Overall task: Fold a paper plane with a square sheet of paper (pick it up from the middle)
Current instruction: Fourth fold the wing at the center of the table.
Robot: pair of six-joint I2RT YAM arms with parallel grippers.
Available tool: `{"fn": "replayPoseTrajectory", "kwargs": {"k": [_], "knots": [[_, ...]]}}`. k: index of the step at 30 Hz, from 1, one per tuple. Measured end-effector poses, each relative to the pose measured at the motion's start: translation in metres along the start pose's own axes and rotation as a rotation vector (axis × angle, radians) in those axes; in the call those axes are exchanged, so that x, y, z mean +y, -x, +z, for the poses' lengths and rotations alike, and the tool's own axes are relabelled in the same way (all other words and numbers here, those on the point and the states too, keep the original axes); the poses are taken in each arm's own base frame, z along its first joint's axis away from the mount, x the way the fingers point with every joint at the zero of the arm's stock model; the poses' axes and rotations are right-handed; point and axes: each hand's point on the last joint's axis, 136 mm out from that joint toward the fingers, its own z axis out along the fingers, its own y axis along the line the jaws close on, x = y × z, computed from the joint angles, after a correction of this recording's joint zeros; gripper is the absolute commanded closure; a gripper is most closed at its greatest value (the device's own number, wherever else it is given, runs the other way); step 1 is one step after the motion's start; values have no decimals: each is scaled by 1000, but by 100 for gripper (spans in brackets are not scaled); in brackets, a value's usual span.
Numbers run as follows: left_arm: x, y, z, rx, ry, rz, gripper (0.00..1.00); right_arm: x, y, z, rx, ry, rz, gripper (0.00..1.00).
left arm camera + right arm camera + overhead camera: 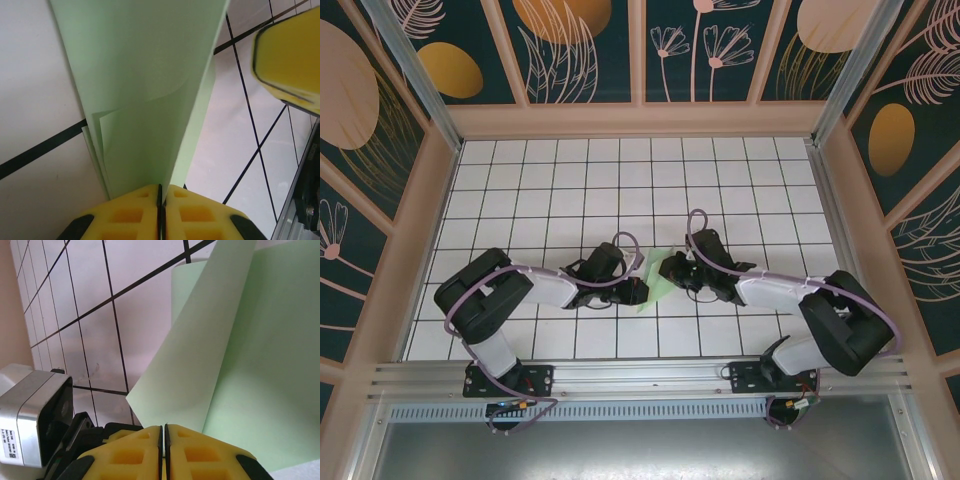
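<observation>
Sheet (654, 272): pale green, partly folded, held edge-up over the white-tiled tabletop (570, 180), mid-grid, between the two arms' tips.

Left jaws: nearly closed on the sheet's lower end. Yellow pads (130, 215) are almost together and the paper stands up from the seam, with layered folds on its left side.

Right jaws: pads (130, 452) together, with a hairline slit. The sheet rises just above and to their right; can't tell if they nip it.

Left wrist view: a right pad (287, 55) sits beside the sheet's right edge, apart from it.
</observation>
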Motion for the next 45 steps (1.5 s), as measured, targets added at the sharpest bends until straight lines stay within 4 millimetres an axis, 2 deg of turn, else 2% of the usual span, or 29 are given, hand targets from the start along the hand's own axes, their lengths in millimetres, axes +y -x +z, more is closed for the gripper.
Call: {"fn": "replayPoseTrajectory", "kwargs": {"k": [21, 30, 37, 45], "knots": [[-8, 8, 5, 30, -61, -67, 86, -14, -4, 21, 26, -24, 33, 86], [-2, 12, -1, 8, -97, -126, 85, -9, -2, 22, 22, -18, 28, 86], [-8, 15, -3, 4, -153, -150, 86, -4, 0, 22, 22, -8, 23, 86], [-4, 11, -2, 5, -184, -204, 86, -3, 2, 25, 22, -10, 23, 85]]}}
